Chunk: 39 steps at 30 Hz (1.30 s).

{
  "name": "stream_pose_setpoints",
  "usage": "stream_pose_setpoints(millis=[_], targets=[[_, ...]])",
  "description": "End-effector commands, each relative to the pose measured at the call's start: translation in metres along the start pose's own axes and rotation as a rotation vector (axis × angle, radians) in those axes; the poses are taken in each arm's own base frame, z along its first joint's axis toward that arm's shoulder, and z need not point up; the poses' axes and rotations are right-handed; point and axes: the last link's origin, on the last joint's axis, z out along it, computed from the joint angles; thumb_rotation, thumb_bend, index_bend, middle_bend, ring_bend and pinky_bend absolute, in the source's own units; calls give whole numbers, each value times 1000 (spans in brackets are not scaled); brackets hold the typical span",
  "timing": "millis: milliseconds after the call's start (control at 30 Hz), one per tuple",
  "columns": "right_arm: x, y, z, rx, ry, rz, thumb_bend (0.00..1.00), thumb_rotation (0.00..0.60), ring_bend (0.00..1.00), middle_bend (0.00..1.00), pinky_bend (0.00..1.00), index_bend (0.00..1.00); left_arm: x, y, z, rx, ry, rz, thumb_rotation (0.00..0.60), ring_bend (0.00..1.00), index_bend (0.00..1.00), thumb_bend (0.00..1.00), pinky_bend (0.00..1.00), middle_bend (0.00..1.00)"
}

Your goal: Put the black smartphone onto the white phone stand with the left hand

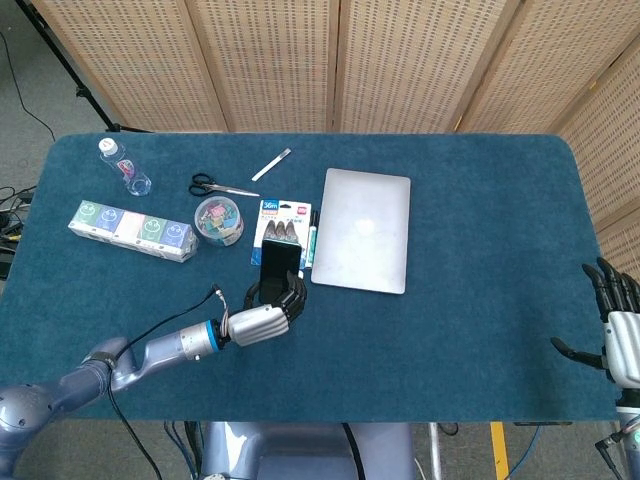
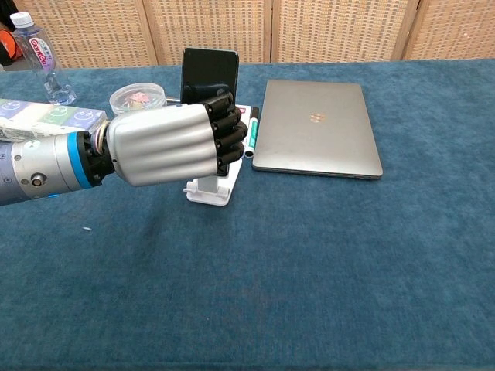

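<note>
My left hand grips the black smartphone and holds it upright, its fingers wrapped over the lower part. The white phone stand shows only as a base just below and behind the fingers; whether the phone touches it is hidden. From the head view the left hand is at the table's middle front, with the smartphone rising above it. My right hand hangs off the table's right front edge, fingers spread, holding nothing.
A silver laptop lies shut right of the stand, with a green marker and a card pack between them. A clip tub, water bottle, scissors and a long box sit to the left.
</note>
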Motion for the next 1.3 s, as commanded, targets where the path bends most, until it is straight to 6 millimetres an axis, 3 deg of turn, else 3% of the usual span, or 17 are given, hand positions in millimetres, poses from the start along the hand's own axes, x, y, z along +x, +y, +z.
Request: stream_pose_setpoints(millis=[33,1300], targets=[[0,0,0,-1,0,1,0,600,0,0,0,0,-1,3,1,-3,-2,-1,600,323,576,202,356,375],[5,4,0,-13,-19,51,0,600,0,0,0,0,2,36,8,44,-46,69,600,323,550,202,356,352]])
